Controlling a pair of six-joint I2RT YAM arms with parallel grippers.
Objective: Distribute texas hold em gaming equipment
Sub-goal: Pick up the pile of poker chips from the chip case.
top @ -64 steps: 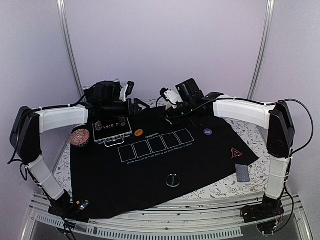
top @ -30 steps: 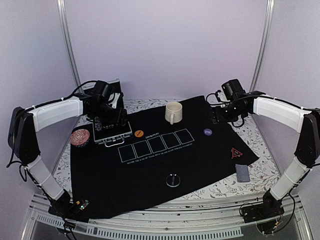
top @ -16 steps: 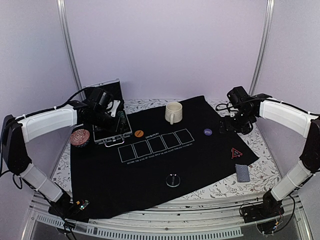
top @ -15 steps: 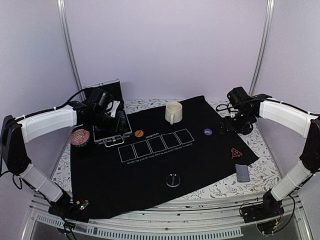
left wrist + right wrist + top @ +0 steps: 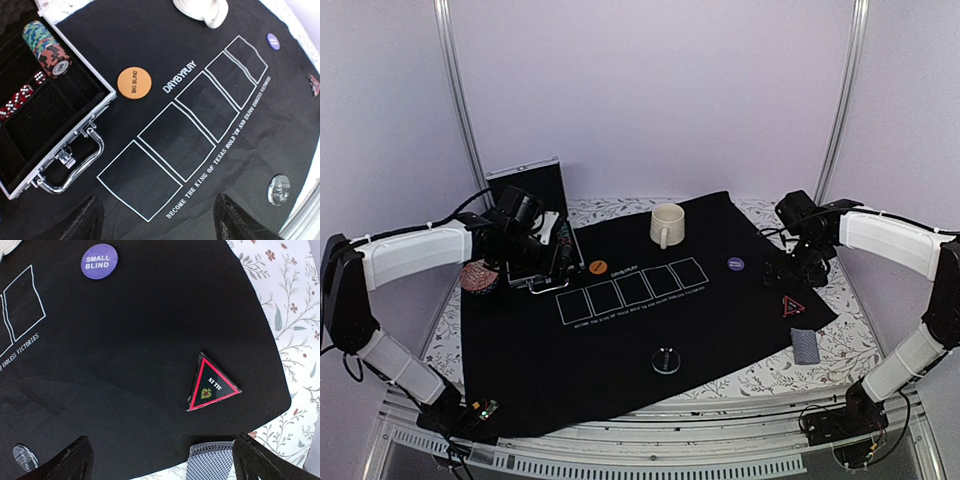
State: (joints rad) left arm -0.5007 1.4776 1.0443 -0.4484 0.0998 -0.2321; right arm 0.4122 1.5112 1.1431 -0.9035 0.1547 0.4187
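Note:
An open metal case [image 5: 527, 187] at the mat's back left holds a stack of striped poker chips [image 5: 45, 46] and red dice [image 5: 19, 94]. My left gripper [image 5: 562, 258] [image 5: 157, 226] hovers open beside the case's front, above the printed card boxes, holding nothing. On the black mat [image 5: 620, 330] lie an orange disc [image 5: 134, 83] [image 5: 598, 267], a purple disc [image 5: 99, 260] [image 5: 735, 263], a red-edged triangle [image 5: 210, 383] [image 5: 793, 305] and a dark disc [image 5: 666, 360]. The grey-blue cards [image 5: 212, 460] [image 5: 805, 346] rest at the mat's right edge. My right gripper [image 5: 784, 272] [image 5: 167, 465] hangs open and empty over the triangle and cards.
A cream mug [image 5: 666, 224] stands at the back centre of the mat. A copper-coloured round object [image 5: 479, 274] sits left of the case. The case's handle [image 5: 70, 162] points toward the mat. Flowered tablecloth [image 5: 850, 330] borders the mat, with metal posts behind.
The right arm swung right and nearer, away from the mug to above the triangle, jaws wider. The left gripper slid from over the case toward its front. The case lid stands as before.

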